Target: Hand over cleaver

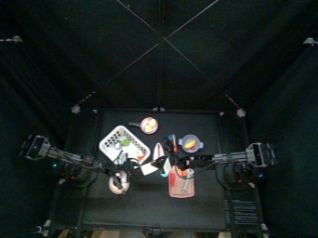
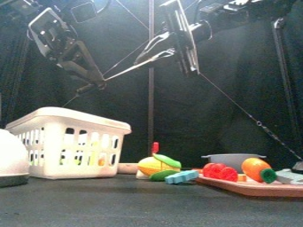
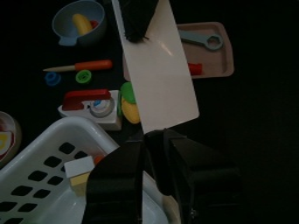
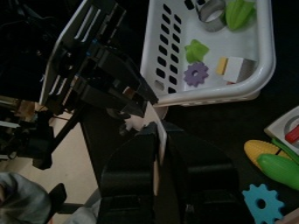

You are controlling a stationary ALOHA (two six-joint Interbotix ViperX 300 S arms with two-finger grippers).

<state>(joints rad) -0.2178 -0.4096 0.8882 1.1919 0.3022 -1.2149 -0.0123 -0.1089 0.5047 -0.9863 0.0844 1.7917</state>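
White basket (image 2: pixel 69 142), toy vegetables (image 2: pixel 160 166), tray (image 2: pixel 254 184)

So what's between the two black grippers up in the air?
The pale whitish-grey flat cleaver: left gripper holds one end, right gripper meets the other. Left wrist view shows it.

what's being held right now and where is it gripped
The cleaver: the right gripper holds its handle end, and the left gripper is at the blade's far end.
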